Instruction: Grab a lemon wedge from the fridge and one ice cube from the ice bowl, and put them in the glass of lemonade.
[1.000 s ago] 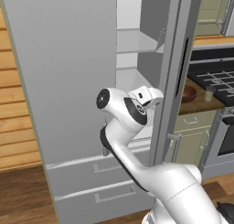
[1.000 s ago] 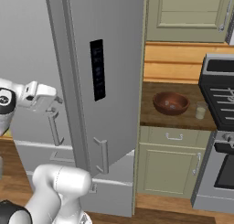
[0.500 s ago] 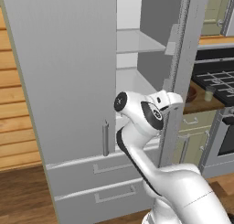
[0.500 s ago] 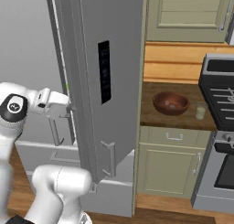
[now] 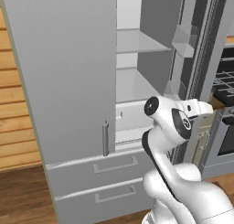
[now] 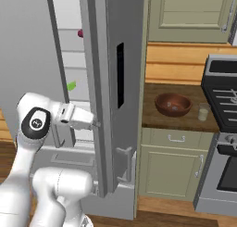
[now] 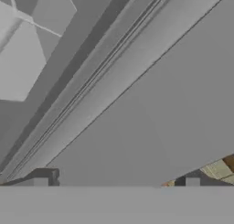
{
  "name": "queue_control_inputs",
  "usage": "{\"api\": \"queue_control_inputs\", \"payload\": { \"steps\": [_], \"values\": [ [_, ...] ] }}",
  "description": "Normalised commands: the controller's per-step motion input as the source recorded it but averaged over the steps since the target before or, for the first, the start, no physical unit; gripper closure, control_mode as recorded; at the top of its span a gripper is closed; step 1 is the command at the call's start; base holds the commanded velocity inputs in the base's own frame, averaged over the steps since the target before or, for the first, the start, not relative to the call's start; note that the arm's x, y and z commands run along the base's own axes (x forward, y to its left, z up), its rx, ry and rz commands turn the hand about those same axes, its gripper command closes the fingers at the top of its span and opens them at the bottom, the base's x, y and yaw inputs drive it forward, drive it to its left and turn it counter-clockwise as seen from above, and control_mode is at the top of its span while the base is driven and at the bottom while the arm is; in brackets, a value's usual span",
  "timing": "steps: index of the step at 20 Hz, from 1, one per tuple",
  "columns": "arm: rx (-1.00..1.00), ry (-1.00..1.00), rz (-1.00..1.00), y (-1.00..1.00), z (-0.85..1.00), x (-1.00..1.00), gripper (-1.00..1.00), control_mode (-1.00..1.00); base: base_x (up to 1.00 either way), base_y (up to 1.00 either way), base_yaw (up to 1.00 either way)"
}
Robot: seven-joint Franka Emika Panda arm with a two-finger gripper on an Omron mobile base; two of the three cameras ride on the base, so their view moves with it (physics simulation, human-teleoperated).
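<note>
Moved: since a second ago the right fridge door (image 6: 109, 82) has swung wider, and the arm has gone with it to the right — more of the white inside shows now.
Fridge: tall grey fridge (image 5: 64, 72); its left door is closed, its right door stands open, and two drawers sit low at the front.
Door handle: a slim bar (image 5: 105, 137) hangs at the bottom edge of the closed left door.
Gripper: the gripper (image 6: 96, 124) is up against the inner edge of the open door, about halfway up the fridge; in the hand view the two dark finger tips (image 7: 41, 182) stand far apart, as wide as they go, and nothing is between them.
Lemon wedge: a tiny yellow-green lemon wedge (image 6: 71, 85) lies on a white shelf inside the fridge, above the gripper and a little to its left.
Red fruit: a small red round fruit (image 6: 80, 33) sits on a higher shelf, close to the door edge.
Ice bowl: the brown ice bowl (image 6: 173, 104) rests on the dark counter to the right of the fridge; I cannot tell what is in it.
Glass of lemonade: the small pale glass of lemonade (image 6: 202, 111) stands on the same counter, just right of the bowl — near the stove (image 6: 224, 89).
Shelves: white shelves (image 5: 137, 41) run across the inside, with small bins (image 5: 184, 40) on the open door.
</note>
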Motion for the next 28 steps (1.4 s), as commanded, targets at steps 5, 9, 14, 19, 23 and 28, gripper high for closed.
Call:
{"api": "queue_control_inputs", "payload": {
  "steps": [5, 9, 14, 19, 23, 28],
  "values": [
    [0.13, -0.21, -0.06, -1.00, -0.32, -0.33, -1.00, -1.00, 0.00, 0.00, 0.00],
    [0.12, -0.30, -0.06, -1.00, -0.03, -0.30, -1.00, -1.00, 0.00, 0.00, 0.00],
    [0.08, -0.34, -0.01, -0.60, 0.00, -0.62, -1.00, -1.00, 0.00, 0.00, 0.00],
    [-0.02, -0.40, 0.07, 0.22, 0.27, -0.98, -1.00, -1.00, 0.00, 0.00, 0.00],
    [-0.06, -0.22, 0.17, 0.70, 0.73, -0.75, -1.00, -1.00, 0.00, 0.00, 0.00],
    [0.05, 0.02, 0.42, 0.96, 0.18, -0.28, -1.00, -1.00, 0.00, 0.00, 0.00]
  ]
}}
